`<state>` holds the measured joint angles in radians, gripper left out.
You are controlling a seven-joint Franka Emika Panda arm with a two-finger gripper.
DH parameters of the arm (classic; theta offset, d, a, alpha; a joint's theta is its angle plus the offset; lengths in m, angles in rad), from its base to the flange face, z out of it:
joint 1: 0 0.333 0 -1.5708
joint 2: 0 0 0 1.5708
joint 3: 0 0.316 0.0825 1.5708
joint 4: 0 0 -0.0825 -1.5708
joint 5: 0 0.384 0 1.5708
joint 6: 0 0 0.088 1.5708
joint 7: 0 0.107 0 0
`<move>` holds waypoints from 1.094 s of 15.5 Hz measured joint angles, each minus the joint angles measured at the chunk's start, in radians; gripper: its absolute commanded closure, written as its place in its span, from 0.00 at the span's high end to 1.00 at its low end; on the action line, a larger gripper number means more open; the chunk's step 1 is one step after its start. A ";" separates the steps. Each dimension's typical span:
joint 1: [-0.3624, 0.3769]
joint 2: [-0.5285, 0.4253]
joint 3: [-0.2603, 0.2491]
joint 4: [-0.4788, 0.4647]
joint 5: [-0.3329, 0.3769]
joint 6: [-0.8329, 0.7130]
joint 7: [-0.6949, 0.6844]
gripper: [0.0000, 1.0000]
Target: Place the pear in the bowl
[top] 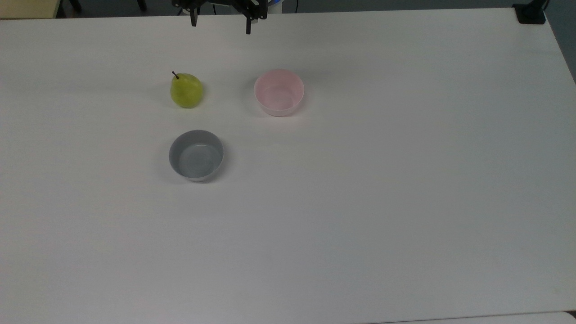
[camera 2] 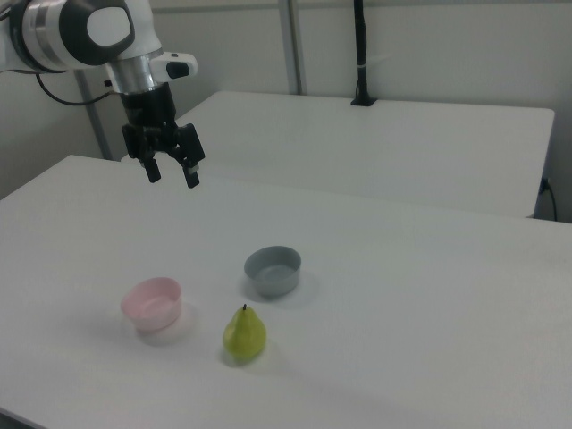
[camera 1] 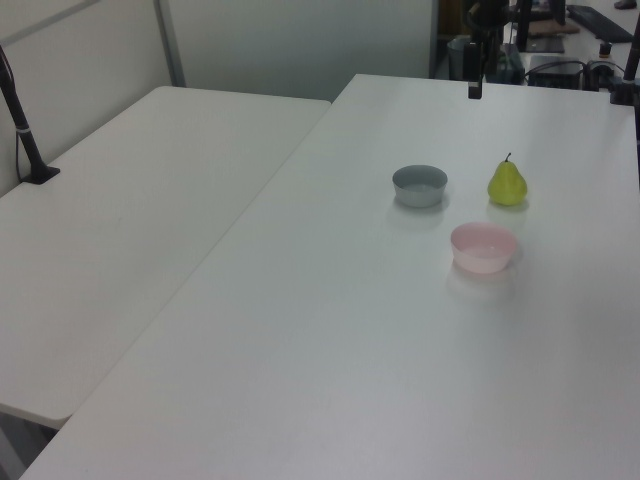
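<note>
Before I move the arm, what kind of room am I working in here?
Probably a robotics lab or test room, not a kitchen: plain white tables pushed together, a camera post clamped to the far one, and a staged setup of a pear, a pink bowl and a grey bowl.

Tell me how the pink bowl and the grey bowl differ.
Colour: the pink bowl is pale pink, the grey bowl is grey. Place: in the top view, the pink bowl sits right of the pear, while the grey bowl sits below the pear. In the right view, the pink bowl lies nearer the gripper than the grey bowl. Both are round, upright, empty and similar in size.
</note>
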<state>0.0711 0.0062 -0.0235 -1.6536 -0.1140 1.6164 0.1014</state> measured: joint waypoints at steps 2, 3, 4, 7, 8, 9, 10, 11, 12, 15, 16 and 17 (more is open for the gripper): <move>0.000 0.000 0.000 0.000 0.000 0.000 -0.001 1.00; 0.000 0.000 0.000 0.000 0.000 0.000 -0.001 1.00; 0.000 0.000 0.000 0.000 0.000 0.000 -0.001 1.00; 0.000 0.000 0.000 0.000 0.000 0.000 -0.001 1.00; 0.000 0.000 0.000 0.000 0.000 0.000 -0.001 1.00; 0.000 0.000 0.000 0.000 0.000 0.000 -0.001 1.00; 0.000 0.000 0.000 0.000 0.000 0.000 -0.006 1.00; -0.001 -0.001 0.000 0.000 0.000 0.000 -0.025 1.00; -0.003 -0.002 -0.001 0.000 0.000 0.000 -0.054 1.00; -0.022 -0.008 -0.006 -0.003 0.000 -0.001 -0.121 1.00; -0.035 -0.010 -0.006 -0.005 0.000 -0.001 -0.140 1.00; -0.051 -0.012 -0.007 -0.010 0.000 -0.001 -0.163 1.00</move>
<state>0.0203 -0.0058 -0.0301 -1.6638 -0.1140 1.6159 -0.0619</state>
